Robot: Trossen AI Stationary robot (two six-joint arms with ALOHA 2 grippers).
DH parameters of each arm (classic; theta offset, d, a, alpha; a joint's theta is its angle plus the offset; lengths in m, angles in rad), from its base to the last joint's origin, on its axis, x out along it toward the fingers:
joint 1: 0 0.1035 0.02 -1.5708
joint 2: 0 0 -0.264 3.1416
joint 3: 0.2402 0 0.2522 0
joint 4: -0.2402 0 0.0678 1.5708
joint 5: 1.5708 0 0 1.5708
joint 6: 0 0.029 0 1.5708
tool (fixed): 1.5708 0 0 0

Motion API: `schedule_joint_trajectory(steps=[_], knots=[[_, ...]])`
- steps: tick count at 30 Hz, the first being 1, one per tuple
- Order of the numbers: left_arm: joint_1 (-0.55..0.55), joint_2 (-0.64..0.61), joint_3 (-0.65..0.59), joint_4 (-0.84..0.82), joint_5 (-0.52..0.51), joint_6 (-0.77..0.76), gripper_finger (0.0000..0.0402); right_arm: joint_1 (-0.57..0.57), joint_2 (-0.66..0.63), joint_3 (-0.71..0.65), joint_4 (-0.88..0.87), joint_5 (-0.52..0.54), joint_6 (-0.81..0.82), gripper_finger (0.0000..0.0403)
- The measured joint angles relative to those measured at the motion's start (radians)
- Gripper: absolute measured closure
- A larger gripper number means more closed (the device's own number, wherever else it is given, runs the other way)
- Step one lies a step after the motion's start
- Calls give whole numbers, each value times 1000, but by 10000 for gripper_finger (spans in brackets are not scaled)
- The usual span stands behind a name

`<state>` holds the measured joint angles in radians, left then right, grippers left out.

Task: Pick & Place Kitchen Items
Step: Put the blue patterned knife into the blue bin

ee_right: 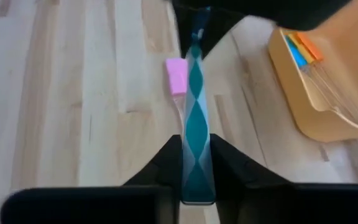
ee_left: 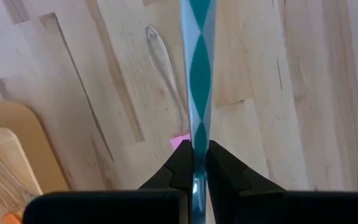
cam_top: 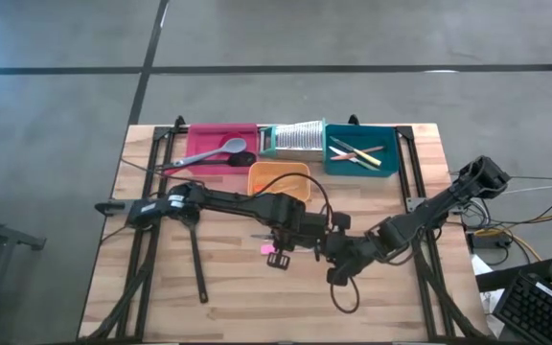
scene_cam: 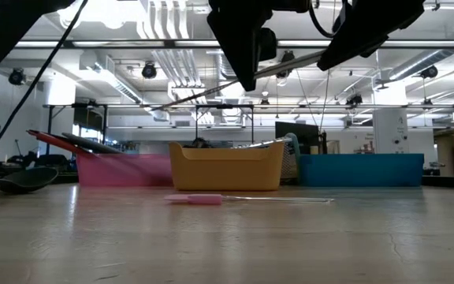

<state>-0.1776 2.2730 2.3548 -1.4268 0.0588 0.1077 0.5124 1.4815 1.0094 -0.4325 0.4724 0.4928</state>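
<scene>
Wood table (cam_top: 161, 287), three trays, one teal stick (ee_left: 197, 68) clamped by left hand (ee_left: 195, 163) and right hand (ee_right: 196, 168).

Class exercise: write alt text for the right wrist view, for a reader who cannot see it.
The right gripper grips one end of a teal-patterned pale utensil. Beneath it lies a pink-handled clear utensil on the wooden table, with an orange tray alongside.

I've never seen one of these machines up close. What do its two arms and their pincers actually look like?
Both arms are dark, nearly black, built from jointed tube-like segments with chunky joints. Thin black cables loop along them and trail onto the wooden table. The left gripper and the right gripper each end in two flat, wedge-shaped black fingers on a broad dark block. Small pale labels are visible on the left arm near its base.
</scene>
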Motion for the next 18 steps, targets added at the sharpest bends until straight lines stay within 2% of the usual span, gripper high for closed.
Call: schedule_joint_trajectory(steps=[1,7,18], knots=[[0,0,-1,-4,1,-4,377,-1,0,0,0,3,-4,362],[0,0,-1,-3,3,-14,364,-1,2,0,-1,2,-26,362],[-1,0,-1,24,3,62,240,-1,5,-1,1,-14,-34,362]])
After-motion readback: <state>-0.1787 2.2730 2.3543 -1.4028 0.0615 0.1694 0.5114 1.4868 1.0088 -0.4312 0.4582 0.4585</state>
